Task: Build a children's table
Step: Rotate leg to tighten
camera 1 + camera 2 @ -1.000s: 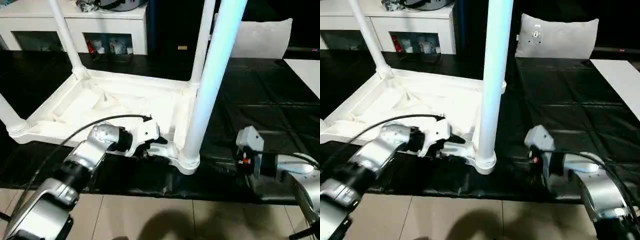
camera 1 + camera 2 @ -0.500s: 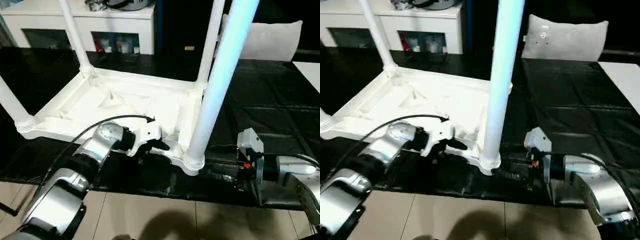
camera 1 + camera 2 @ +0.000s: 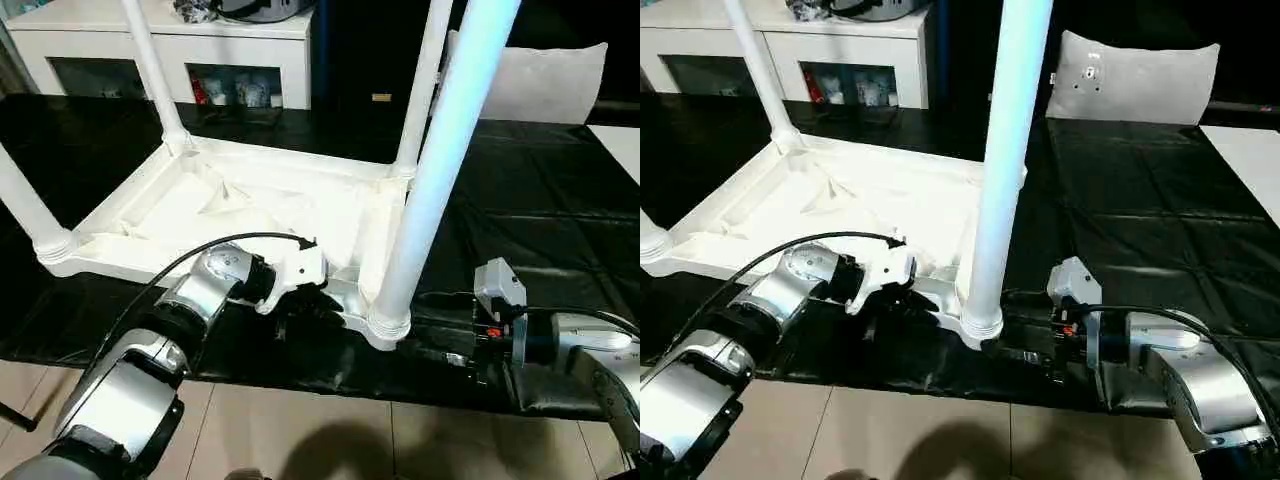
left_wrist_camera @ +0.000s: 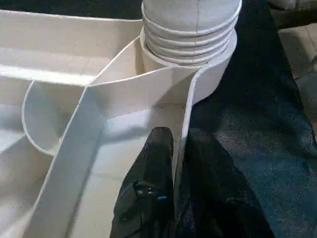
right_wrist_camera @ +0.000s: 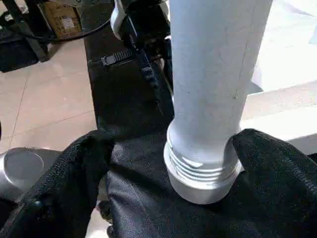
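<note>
You have the children's table (image 3: 240, 205) lying upside down on the black-covered work surface (image 3: 530, 190), ribbed underside facing up. Its near edge runs close to the front edge of that surface. Four white legs stand in the corner sockets: the near right leg (image 3: 435, 170) rises tall and close to the camera, the far right leg (image 3: 420, 85) stands behind it, the far left leg (image 3: 152, 70) is at the back left corner, and the near left leg (image 3: 25, 205) is at the left edge.

Your left gripper (image 4: 177, 163) is at the table's near rim, just left of the near right leg's socket (image 4: 190, 37). In the left wrist view its two black fingers (image 4: 148, 188) are pressed nearly together with the thin white rim wall (image 4: 185, 124) between them, one finger inside the frame and one outside. So it is pinching the rim of the table top.

Your right gripper (image 5: 171, 168) is low at the base of the near right leg (image 5: 213, 74). In the right wrist view its fingers (image 5: 277, 163) are spread wide, one on each side of the leg's ribbed collar (image 5: 200, 168). The finger on one side lies against the collar; the other finger (image 5: 74, 168) stands apart from it. The jaws are not clamped on the leg.

A white cabinet (image 3: 160, 40) stands behind the work surface, and a grey cushion (image 3: 1135, 75) sits at the back right.
</note>
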Robot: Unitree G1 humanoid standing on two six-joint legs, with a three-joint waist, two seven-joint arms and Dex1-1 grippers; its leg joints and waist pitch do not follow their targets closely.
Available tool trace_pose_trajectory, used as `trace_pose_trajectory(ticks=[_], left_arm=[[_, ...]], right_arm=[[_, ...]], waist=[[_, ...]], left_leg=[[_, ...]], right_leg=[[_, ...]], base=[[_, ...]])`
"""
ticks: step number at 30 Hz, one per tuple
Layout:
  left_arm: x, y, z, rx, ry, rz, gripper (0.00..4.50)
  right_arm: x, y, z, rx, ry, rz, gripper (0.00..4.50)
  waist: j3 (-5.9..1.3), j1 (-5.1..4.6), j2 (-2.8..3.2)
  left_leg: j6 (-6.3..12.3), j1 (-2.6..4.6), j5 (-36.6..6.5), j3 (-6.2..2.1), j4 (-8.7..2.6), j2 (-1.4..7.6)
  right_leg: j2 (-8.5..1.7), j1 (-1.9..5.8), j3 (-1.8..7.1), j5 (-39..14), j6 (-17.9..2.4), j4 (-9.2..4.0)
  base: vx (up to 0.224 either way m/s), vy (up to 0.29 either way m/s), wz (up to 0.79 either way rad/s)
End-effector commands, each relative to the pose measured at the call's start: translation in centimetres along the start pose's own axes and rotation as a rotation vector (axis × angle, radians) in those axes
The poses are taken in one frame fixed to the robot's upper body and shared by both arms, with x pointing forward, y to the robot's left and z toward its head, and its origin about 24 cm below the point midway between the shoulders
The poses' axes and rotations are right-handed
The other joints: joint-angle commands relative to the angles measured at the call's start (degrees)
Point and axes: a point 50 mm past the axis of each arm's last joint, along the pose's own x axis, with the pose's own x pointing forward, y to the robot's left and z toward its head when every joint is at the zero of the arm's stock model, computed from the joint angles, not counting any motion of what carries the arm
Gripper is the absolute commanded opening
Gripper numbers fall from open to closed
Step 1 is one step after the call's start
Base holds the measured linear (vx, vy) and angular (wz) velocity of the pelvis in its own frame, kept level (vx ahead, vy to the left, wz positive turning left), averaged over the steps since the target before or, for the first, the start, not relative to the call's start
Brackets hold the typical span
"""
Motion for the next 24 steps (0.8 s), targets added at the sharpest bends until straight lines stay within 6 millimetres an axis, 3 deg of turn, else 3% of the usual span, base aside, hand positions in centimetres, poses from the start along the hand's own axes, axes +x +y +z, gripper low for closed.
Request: trace_pose_trajectory(ticks=[1,5,8,10,13,16,20,24], left_arm=[[-0.5,0.2,-0.6,-0.015,0.05,0.015,0.25],[-0.8,0.2,0.0,-0.019,0.01,-0.028,0.08],[-0.9,0.1,0.3,-0.026,-0.03,-0.048,0.0],[-0.9,-0.1,0.4,-0.027,-0.047,-0.072,0.0],[-0.9,-0.1,0.4,-0.032,-0.057,-0.068,0.0],[-1.0,-0.1,0.2,-0.037,-0.047,-0.055,0.0],[-1.2,-0.1,0.0,-0.047,-0.048,-0.049,0.0],[-1.4,-0.2,-0.1,-0.05,-0.045,-0.048,0.0]], right_arm=[[0.5,0.0,0.9,-0.038,-0.02,0.013,4.5],[1.3,-0.8,1.5,-0.064,-0.059,-0.027,4.5],[1.5,-1.1,1.7,-0.051,-0.087,-0.024,4.12],[1.8,-1.0,1.6,-0.032,-0.082,0.026,4.07],[2.1,-0.7,1.4,-0.011,-0.068,0.093,3.65],[2.1,-0.8,1.3,0.002,-0.059,0.126,3.3],[2.1,-0.9,1.3,0.017,-0.055,0.156,3.2],[2.2,-0.9,1.2,0.029,-0.047,0.183,2.79]], waist=[[-3.58,0.36,-0.84],[-3.67,0.02,-0.81],[-3.79,-0.22,-0.66],[-3.87,-0.26,-0.62],[-3.87,-0.3,-0.53],[-3.81,-0.3,-0.79],[-3.69,-0.19,-0.7],[-3.75,-0.1,-0.75]], left_leg=[[3.19,-0.38,-11.3,-0.41,-4.03,1.37],[2.93,-0.48,-10.52,-0.39,-4.02,1.42],[3.15,-0.45,-9.71,-0.29,-3.93,1.51],[3.36,-0.46,-9.53,-0.3,-3.88,1.62],[3.93,-0.56,-9.04,-0.2,-3.74,1.62],[4.03,-0.54,-9.25,-0.16,-3.77,1.63],[3.65,-0.41,-10.0,-0.13,-3.84,1.65],[3.65,-0.52,-9.08,-0.2,-3.86,1.69]], right_leg=[[-3.63,3.29,2.16,-22.52,-7.17,-5.61],[-3.7,3.31,2.22,-19.71,-8.51,-5.17],[-3.68,3.48,2.25,-15.87,-10.82,-4.76],[-3.74,3.64,2.24,-14.53,-11.65,-4.54],[-3.65,3.71,2.21,-12.59,-12.46,-4.39],[-3.66,3.72,2.16,-13.14,-12.48,-4.4],[-3.78,3.59,2.19,-16.71,-11.62,-4.78],[-3.72,3.62,2.23,-15.85,-11.3,-4.63]], base=[[0.0,0.0,0.0],[0.0,0.0,0.0],[0.0,0.0,0.0],[0.0,0.0,0.0],[0.0,0.0,0.0],[0.0,0.0,0.0],[0.0,0.0,0.0],[0.0,0.0,0.0]])
